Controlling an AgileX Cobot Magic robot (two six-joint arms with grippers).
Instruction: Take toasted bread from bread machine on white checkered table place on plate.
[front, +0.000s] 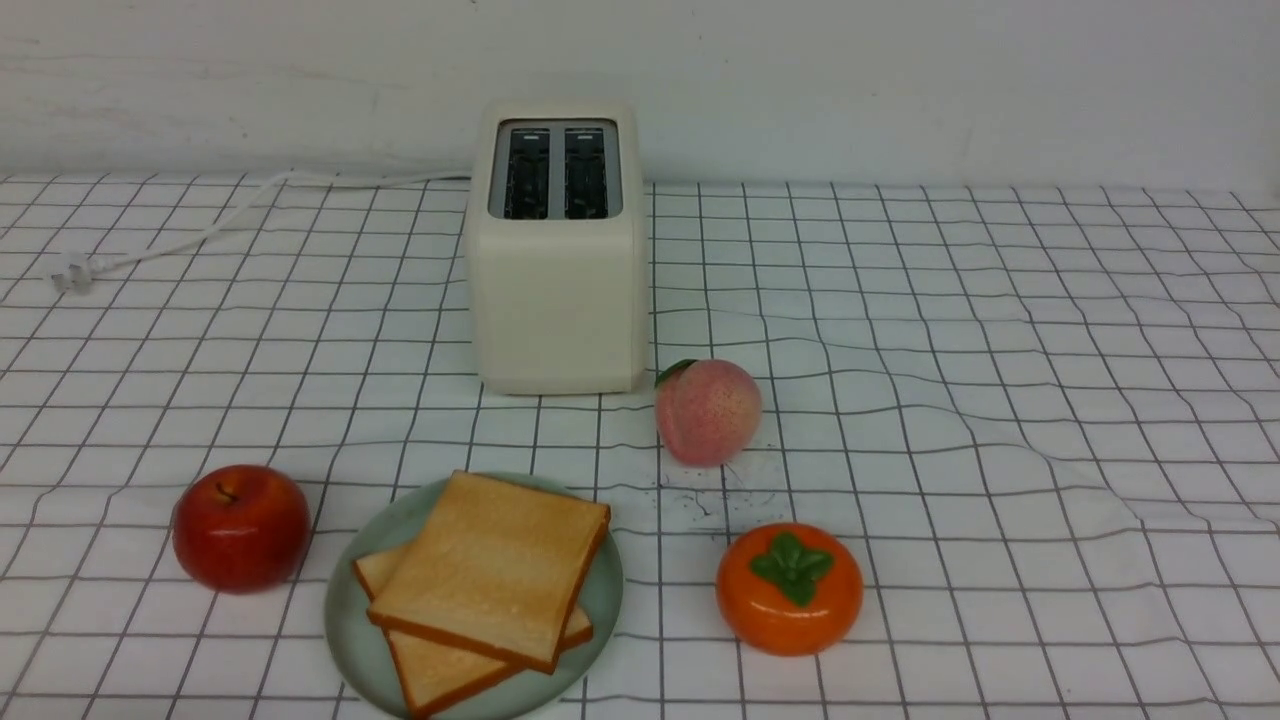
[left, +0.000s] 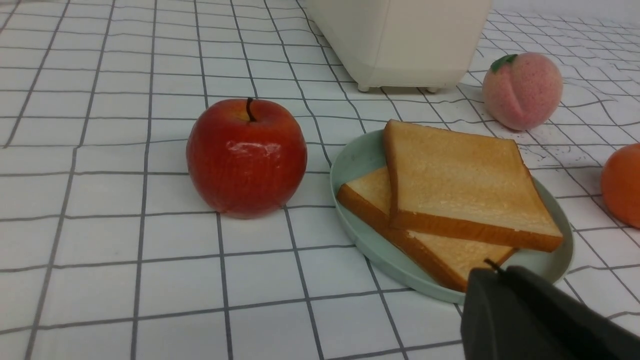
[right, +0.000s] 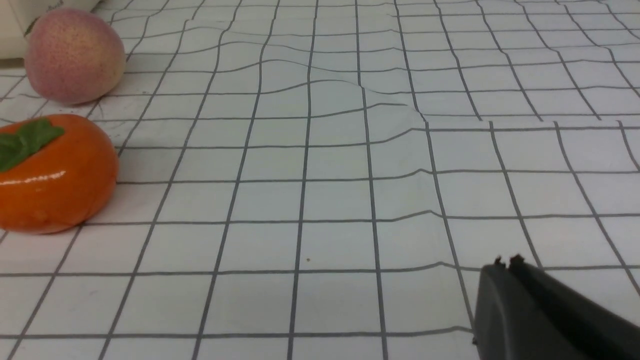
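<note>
Resting stacked on the plate (front: 345, 600), both toast slices (front: 495, 565) lie crosswise, the upper one tilted over the lower. The toaster (front: 556, 290) stands behind on the checkered table (front: 1000, 400), slots vacant. Left gripper (left: 492, 267) and right gripper (right: 505, 262) have jaws together, holding nothing. Apple (front: 241, 527), peach (front: 708, 411) and persimmon (front: 790, 590) sit nearby

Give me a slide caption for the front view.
Two toast slices stacked on the mint plate, toaster slots empty behind, apple, peach and persimmon alongside.

Lower toast slice (front: 440, 670) mostly covered.
</note>
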